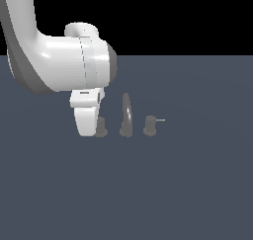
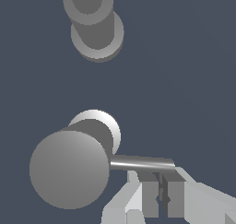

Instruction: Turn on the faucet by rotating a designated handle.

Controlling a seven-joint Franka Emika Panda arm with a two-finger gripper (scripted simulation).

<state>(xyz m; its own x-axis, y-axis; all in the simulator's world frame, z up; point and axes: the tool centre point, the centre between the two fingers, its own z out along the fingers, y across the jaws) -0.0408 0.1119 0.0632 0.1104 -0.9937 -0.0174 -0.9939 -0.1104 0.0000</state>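
Note:
The faucet (image 1: 126, 116) is a small grey three-piece set with a tall arched spout (image 2: 94, 22) in the middle. The handle (image 1: 102, 128) is the stubby knob on the exterior view's left; the white gripper (image 1: 89, 131) hides its rod there. In the wrist view the handle's round knob (image 2: 69, 169) fills the lower part and its thin lever rod (image 2: 143, 163) reaches to the gripper's fingertips. The gripper (image 2: 162, 191) is shut, its fingers (image 2: 150, 197) nearly touching each other, with the rod's end lying right at their tips and nothing held.
A second knob (image 1: 149, 126), with a thin rod pointing to the exterior view's right, stands beyond the spout. All pieces sit on a flat dark blue-grey floor (image 1: 148, 194). The thick white arm (image 1: 59, 56) comes down from the exterior view's upper left.

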